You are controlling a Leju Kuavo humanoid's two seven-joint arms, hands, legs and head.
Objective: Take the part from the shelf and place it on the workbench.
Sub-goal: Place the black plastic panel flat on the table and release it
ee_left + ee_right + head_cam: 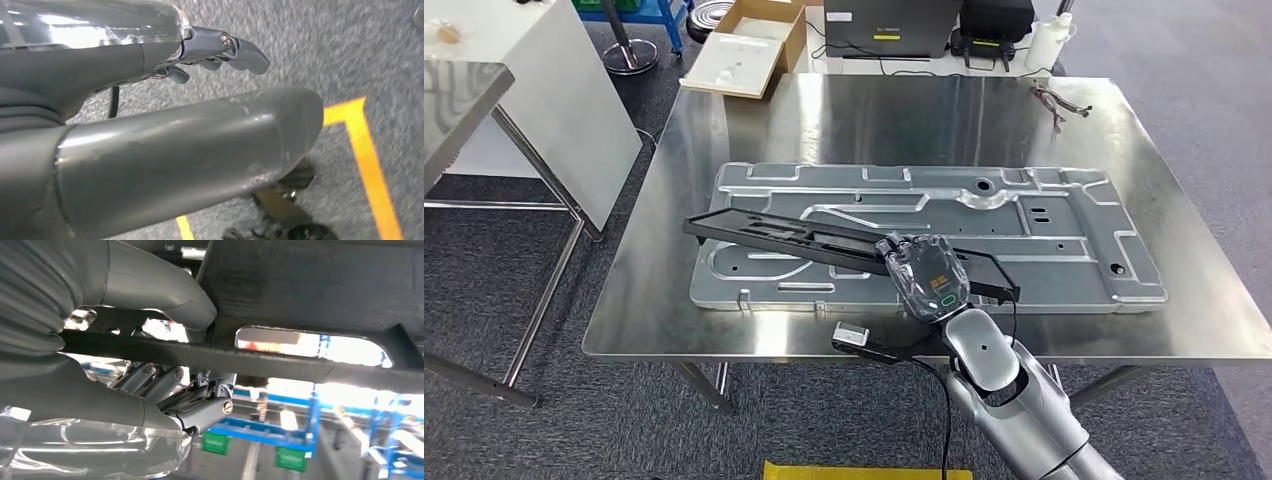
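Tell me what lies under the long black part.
Under the long black plastic frame part, held by the right hand, lies a large stamped grey metal panel on the steel workbench. The panel's surface beneath the part is hidden.

A brushed, reflective stainless-steel table [724, 330] carries a large matt grey stamped sheet-metal panel [1064, 250]. Over it, a long matt black plastic frame part [774, 232] with rough-textured edges, held by the right robot hand [929, 275], grey plastic under clear glossy film.
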